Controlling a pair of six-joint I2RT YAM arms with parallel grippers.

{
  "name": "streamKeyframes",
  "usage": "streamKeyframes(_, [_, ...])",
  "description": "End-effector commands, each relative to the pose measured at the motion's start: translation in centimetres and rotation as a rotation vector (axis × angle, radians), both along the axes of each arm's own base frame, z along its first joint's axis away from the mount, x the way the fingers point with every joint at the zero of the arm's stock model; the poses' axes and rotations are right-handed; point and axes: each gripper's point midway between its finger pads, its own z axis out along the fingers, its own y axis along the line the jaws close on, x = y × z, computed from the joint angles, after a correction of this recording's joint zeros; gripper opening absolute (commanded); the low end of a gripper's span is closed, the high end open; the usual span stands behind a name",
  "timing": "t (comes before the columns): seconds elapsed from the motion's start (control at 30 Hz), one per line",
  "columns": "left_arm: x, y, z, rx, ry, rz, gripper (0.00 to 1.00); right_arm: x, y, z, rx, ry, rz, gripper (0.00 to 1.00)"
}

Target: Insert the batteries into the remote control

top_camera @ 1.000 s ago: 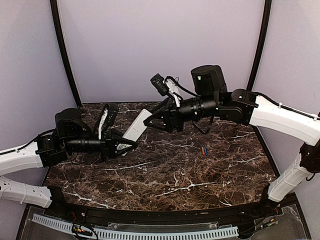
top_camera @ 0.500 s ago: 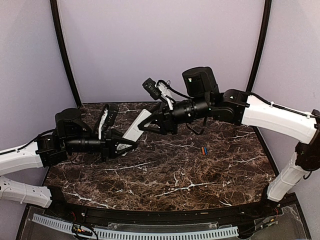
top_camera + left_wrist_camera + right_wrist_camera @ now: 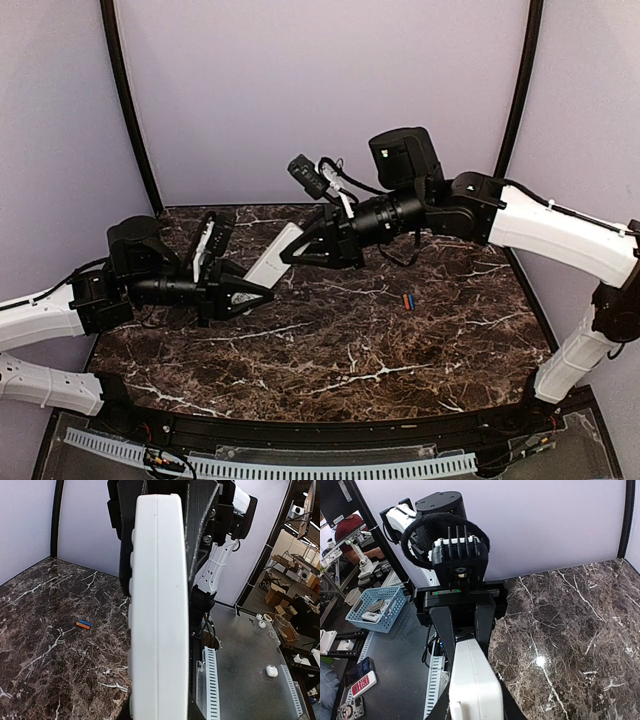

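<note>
The white remote control [image 3: 272, 256] hangs tilted above the table's back left, held at both ends. My left gripper [image 3: 258, 291] is shut on its lower end. My right gripper [image 3: 298, 251] is shut on its upper end. In the left wrist view the remote control [image 3: 157, 605] fills the middle edge-on, with the right gripper's dark fingers [image 3: 201, 515] pressed on either side of its far end. In the right wrist view the remote control [image 3: 472, 680] runs away to the left gripper's fingers [image 3: 485, 622]. The orange-red and blue batteries [image 3: 408, 300] lie side by side on the marble, right of centre, also in the left wrist view [image 3: 83, 624].
The dark marble table [image 3: 350, 360] ends in a black front rim with a white slotted cable duct [image 3: 300, 465]. Black frame posts [image 3: 128, 100] stand at the back corners. A blue basket [image 3: 375, 607] sits off the table beyond the left arm.
The right arm came in leftward over the remote's upper end and its jaws closed on it. The left gripper kept its hold and barely moved.
</note>
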Motion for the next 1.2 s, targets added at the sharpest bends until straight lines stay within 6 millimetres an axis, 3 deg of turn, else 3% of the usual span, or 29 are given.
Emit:
streamKeyframes(0.0, [-0.6,0.3,-0.2,0.014,0.015,-0.011,0.0,2.9,-1.8,1.5,0.006,-0.061,-0.12,0.25])
streamKeyframes(0.47, [0.1,0.4,-0.3,0.024,0.018,0.031,0.0,2.5,-2.2,2.4,0.021,-0.078,-0.102,0.41])
streamKeyframes(0.63, [0.6,0.4,-0.5,0.037,0.022,0.054,0.0,1.7,-3.0,2.8,0.019,-0.093,-0.085,0.51])
streamKeyframes(0.97, [0.8,0.4,-0.6,0.034,0.001,0.061,0.0,1.5,-4.0,3.1,0.011,-0.143,-0.095,0.63])
streamKeyframes(1.07, [0.9,0.5,-0.5,0.037,-0.014,0.069,0.0,1.3,-4.2,3.5,0.033,-0.168,-0.09,0.72])
streamKeyframes(1.17, [1.0,0.6,-0.2,0.031,-0.033,0.071,0.0,0.9,-4.1,4.0,0.053,-0.185,-0.072,0.69])
